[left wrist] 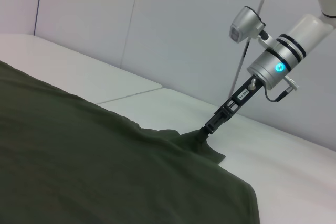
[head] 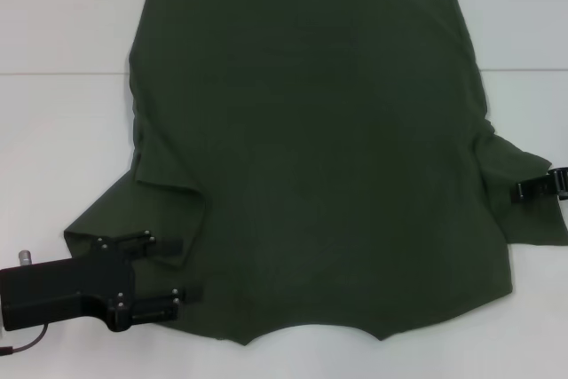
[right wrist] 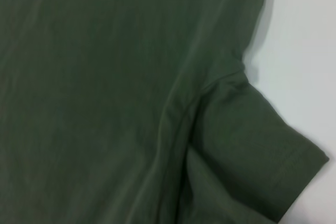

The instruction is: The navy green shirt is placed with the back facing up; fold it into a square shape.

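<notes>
Left gripper [head: 188, 266] sat at about 8 o'clock in the head view, over the left sleeve of the navy green shirt [head: 319, 148]. Jaws were spread wide, one finger above and one below, with sleeve cloth between them; not pinched. My read: it was lined up to take the sleeve edge, which is the sensible handle for the first fold inward.

Shirt lay flat on the white worktop [head: 62, 15], filling the centre, hem toward 12 o'clock, neckline notch at 6 o'clock. Back was up, plain cloth, so the collar end was nearest the robot and both sleeves fell within reach of the two arms. Left sleeve was rucked, a fold running up toward 10 o'clock. Body was still full width, no fold made yet.

Right gripper [head: 522, 190] was at 3 o'clock, touching the right sleeve at its outer edge. In the left wrist view its tip [left wrist: 206, 131] met the cloth, where a small peak stood up, so it looked about to grip the sleeve. Likely about to hold that side for a symmetric fold.

Writing: none readable on the shirt, no label, tag or print visible. A small tag on the right arm's finger mount was too small to read.
</notes>
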Available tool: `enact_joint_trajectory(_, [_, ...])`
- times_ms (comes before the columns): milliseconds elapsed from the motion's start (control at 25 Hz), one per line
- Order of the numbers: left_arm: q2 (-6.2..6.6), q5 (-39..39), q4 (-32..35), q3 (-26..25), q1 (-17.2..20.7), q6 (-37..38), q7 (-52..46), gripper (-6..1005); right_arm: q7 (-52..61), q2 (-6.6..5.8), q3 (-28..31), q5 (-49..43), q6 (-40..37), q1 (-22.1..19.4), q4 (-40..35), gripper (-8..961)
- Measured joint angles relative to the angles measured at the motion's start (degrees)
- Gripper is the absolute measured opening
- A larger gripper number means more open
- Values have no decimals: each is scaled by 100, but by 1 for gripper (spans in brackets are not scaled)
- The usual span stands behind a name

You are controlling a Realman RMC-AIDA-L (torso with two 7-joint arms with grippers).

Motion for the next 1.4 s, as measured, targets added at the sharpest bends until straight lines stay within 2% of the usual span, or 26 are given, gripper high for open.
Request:
enact_joint_trajectory(80, [3,0,1,0,-6,-21,0,764,0,5,-13,-9,7,11,2,924])
enact_joint_trajectory(400, [24,0,1,2,-33,-43,-7,764,2,-1,-99,-17,134,32,115,817])
enact_joint_trajectory(640, [31,1,1,2,-50,-45,-28,763,-57,-14,-122,-21,186,37,130,697])
enact_joint_trajectory(1080, [39,1,1,-7,-69,-107,-35,764,-59,-3,-403,-42,215,63,133,635])
enact_joint_trajectory(1280, [40,0,1,-7,-70,-113,-36,763,-45,3,-412,-42,233,70,132,405])
enact_joint_trajectory(1360, [40,-1,1,-7,-75,-114,-36,763,-43,4,-412,-42,265,71,131,196])
enact_joint_trajectory(1400, [40,-2,1,-7,-77,-114,-36,763,-44,4,-412,-42,274,70,131,185])
